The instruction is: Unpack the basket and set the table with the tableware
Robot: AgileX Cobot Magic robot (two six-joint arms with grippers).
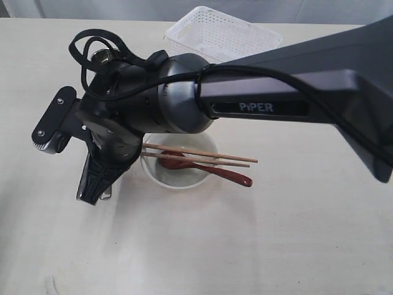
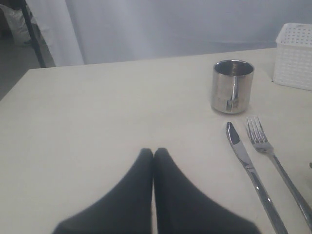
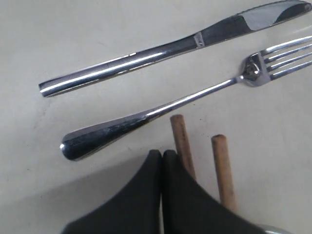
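Fork [image 3: 187,98] just beside right hand [image 3: 162,154], pressed together, empty; chopsticks [image 3: 181,141] possibly touching its side.

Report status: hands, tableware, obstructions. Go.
Left hand shut, empty. Right hand shut, empty, near fork handle. Knife, fork, mug laid out; chopsticks across bowl, spoon in it. Right arm stretched over the setting.

Chopsticks [image 1: 227,157] across bowl [image 1: 175,179]; knife [image 2: 236,144] beside fork [image 2: 258,139].

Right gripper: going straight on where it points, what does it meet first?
Probably the slim steel fork, its handle crossing just ahead of the right gripper; the steel knife lies beyond. Height unclear.
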